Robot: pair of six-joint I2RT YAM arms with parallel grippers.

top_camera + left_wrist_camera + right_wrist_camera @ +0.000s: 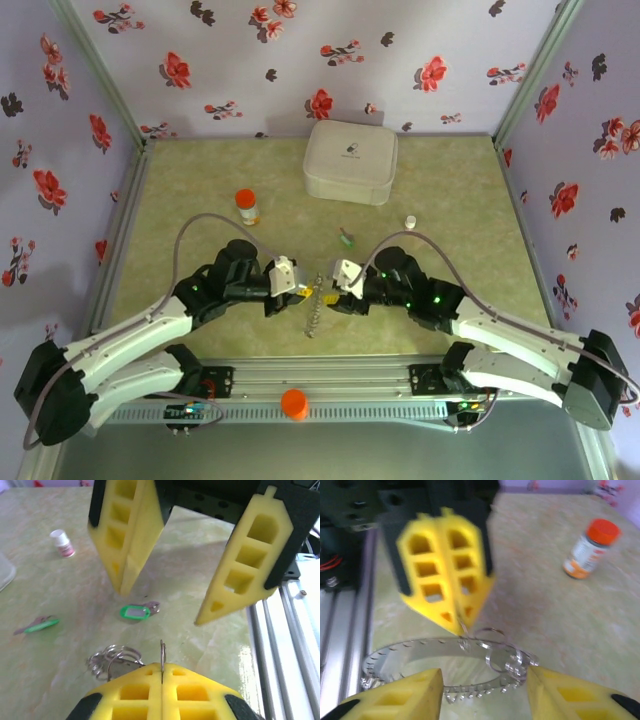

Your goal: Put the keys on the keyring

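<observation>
While tight on the stiff, studded metal keyring [420, 647], left jaws; right jaws wide, empty.

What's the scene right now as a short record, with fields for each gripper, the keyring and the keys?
left gripper: shut, pinching the keyring
right gripper: open, facing the left one, holding nothing
keyring: a stiff metal hoop, no key on it
keys: two, green-headed, both lying on the table
</observation>
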